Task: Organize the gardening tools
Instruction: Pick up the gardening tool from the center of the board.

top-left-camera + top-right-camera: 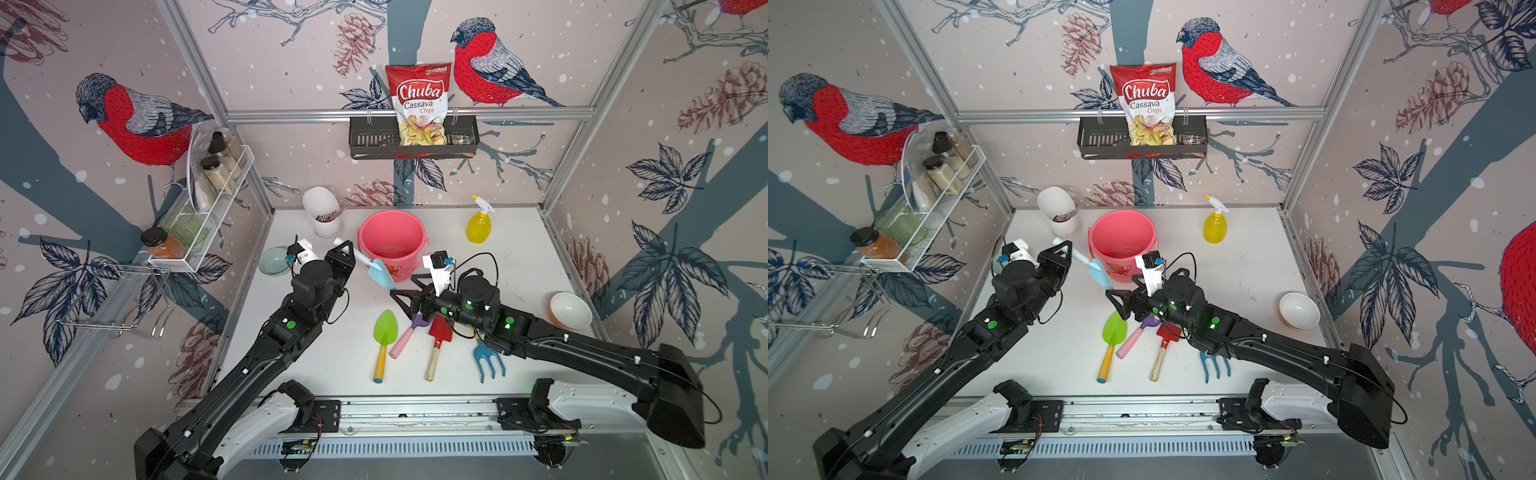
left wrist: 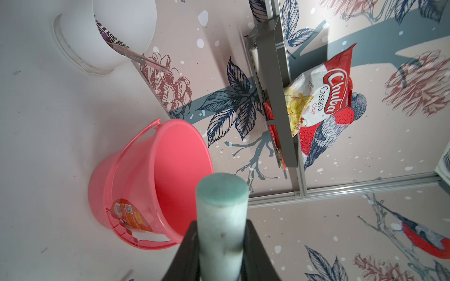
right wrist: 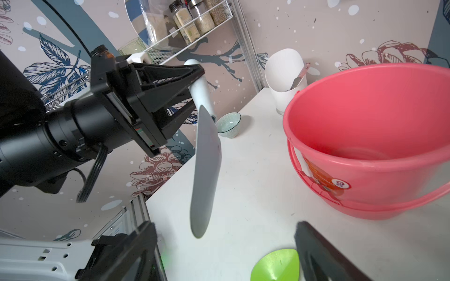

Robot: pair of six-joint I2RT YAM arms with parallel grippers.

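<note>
White tabletop (image 1: 528,266), round pink plastic bucket (image 1: 409,226), left tool (image 1: 351,251) clamping light-blue trowel (image 1: 380,272)

Pink bucket (image 1: 390,232), light-blue trowel (image 1: 381,274), green spade (image 1: 385,328), yellow spray bottle (image 1: 478,227)

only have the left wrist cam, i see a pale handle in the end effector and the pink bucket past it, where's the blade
Observer: The trowel's blade hangs in the air beside the bucket, outside its wall, with the tip angled down toward the table.
Operator: ok what other tools are out
Observer: Four lie in a row on the table: green spade, purple fork, red shovel, blue fork.
Operator: and the right end effector
Observer: The right end effector is open and empty. It hovers between that row and the trowel blade.
</note>
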